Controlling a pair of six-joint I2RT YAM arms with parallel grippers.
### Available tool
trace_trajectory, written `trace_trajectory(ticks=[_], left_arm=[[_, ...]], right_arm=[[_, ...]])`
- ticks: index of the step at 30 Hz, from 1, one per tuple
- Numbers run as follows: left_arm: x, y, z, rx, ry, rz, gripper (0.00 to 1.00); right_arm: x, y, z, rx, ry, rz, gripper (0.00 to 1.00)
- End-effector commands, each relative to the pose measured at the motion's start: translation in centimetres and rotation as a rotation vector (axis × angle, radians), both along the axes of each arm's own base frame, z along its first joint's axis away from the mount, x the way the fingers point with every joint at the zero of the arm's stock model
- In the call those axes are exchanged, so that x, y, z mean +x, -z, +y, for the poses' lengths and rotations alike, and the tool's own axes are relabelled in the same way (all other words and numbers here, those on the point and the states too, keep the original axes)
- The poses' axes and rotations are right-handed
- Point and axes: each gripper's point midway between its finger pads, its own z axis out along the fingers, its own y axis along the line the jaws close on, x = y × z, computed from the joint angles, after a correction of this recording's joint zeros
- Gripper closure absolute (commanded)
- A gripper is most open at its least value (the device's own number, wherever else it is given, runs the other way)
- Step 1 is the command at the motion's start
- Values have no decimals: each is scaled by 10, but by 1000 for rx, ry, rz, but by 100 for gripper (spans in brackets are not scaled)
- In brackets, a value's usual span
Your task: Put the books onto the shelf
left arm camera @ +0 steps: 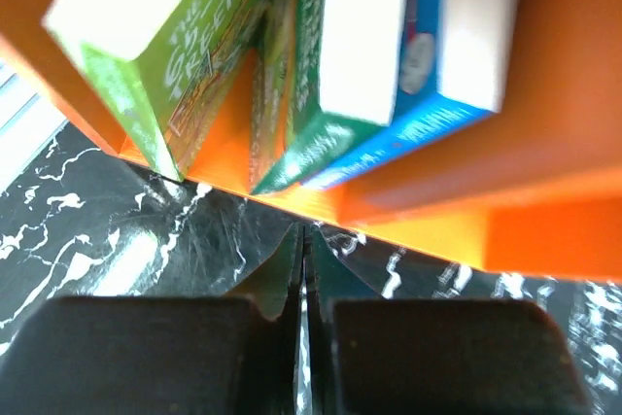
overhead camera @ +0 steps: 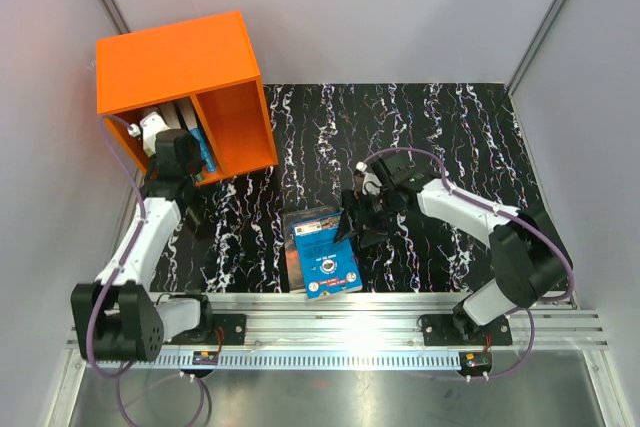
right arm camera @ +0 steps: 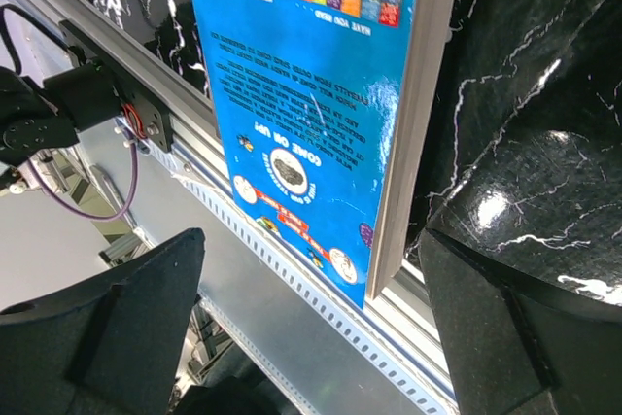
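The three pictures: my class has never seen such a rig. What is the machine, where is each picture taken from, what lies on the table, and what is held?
Two robot arms are bolted at the table's near edge, each ending in a two-finger gripper. The wide picture looks down from above; the others come from wrist cameras. Green and blue books lean in the orange shelf's left compartment; the left gripper, shut and empty, sits just outside. A blue book tops a small pile near the front. The right gripper is open around its edge. Nothing is held.
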Motion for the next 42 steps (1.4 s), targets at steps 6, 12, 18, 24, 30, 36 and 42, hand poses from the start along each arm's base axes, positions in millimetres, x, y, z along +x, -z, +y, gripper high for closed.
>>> trace_trajectory(ticks=[6,12,18,24,30,36,42], left_arm=[[-63,26,-103,-137,271,47,100],[-105,38,-151,-238,408,67,98],[-135,42,-186,-303,541,99,94],[-150,39,-207,-340,627,117,94],[-162,43,-219,-401,703,114,90],[-169,47,-224,-419,741,129,88],[-171,41,-228,-414,787,108,85]], right_arm=[[17,-9,7,4,49,-16,0],[11,22,3,-17,112,41,0],[-2,54,3,3,172,103,0],[-15,69,14,77,206,162,0],[-28,72,32,136,211,179,24],[-37,68,19,108,224,158,75],[-44,49,1,18,209,114,99]])
